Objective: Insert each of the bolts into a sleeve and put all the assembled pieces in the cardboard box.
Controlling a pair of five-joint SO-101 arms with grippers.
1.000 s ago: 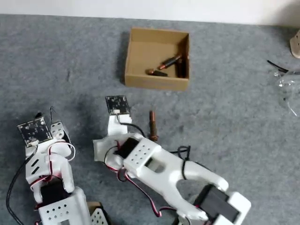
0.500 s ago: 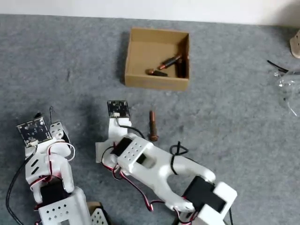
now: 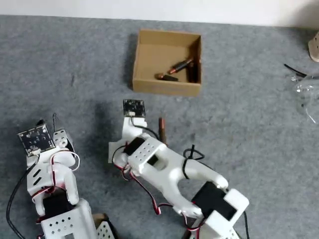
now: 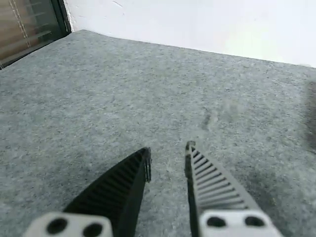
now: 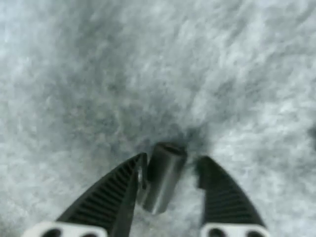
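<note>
A dark metal sleeve (image 5: 163,175) lies on the grey felt between the fingers of my right gripper (image 5: 171,160), which is open; one finger (image 5: 129,182) touches the sleeve, the other stands apart from it. From above, the right arm (image 3: 154,162) reaches over the mat's middle, and a copper bolt (image 3: 161,127) lies just beside its wrist, its near end covered by the arm. The cardboard box (image 3: 144,82) at the back holds assembled pieces (image 3: 179,67). My left gripper (image 4: 168,148) is open over bare felt with nothing in it; the left arm (image 3: 50,169) is at the near left.
Clear safety glasses (image 3: 304,87) lie at the right edge, and a tan object (image 3: 314,46) sits at the far right corner. A white wall (image 4: 197,22) borders the mat's far side. Open felt lies left of the box.
The right arm has come down a little, closing on the sleeve and covering the bolt's near end. The left arm has stayed put.
</note>
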